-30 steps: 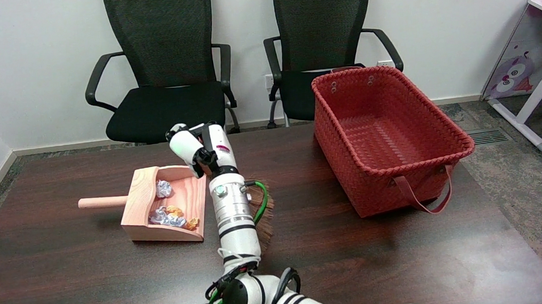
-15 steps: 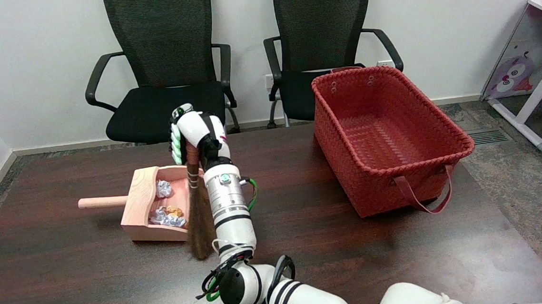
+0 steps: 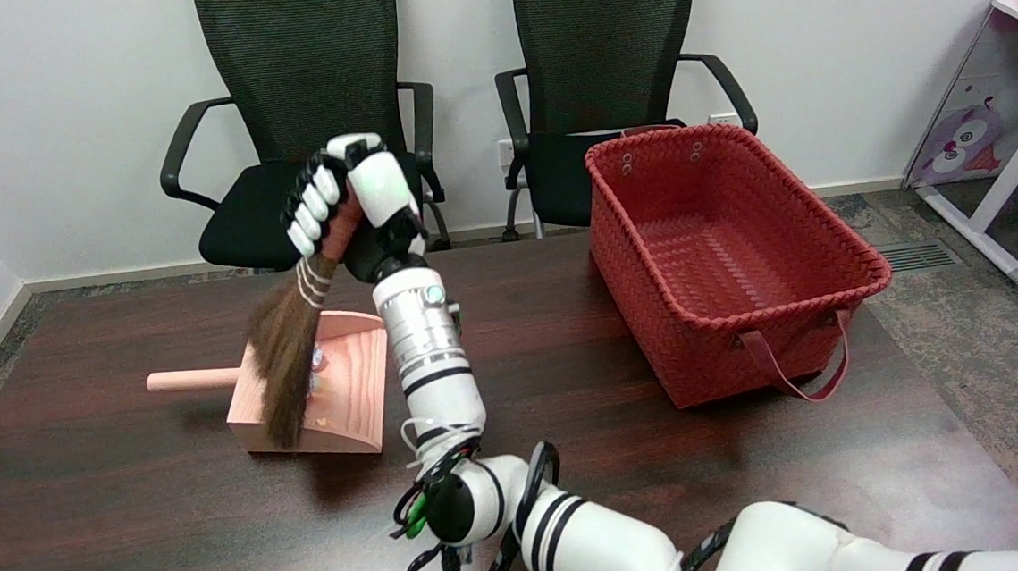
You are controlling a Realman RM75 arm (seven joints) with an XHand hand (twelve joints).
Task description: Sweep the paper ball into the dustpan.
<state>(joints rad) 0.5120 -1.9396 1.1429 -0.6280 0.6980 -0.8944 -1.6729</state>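
The right hand, fingers wrapped round the brush handle, has swung the bristles up over the dustpan; paper balls lie inside, mostly hidden, so sweeping looks done.

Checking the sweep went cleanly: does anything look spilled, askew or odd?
Nothing stands out. The right hand holds the brush tilted over the dustpan; no paper shows on the table, and the basket sits upright.
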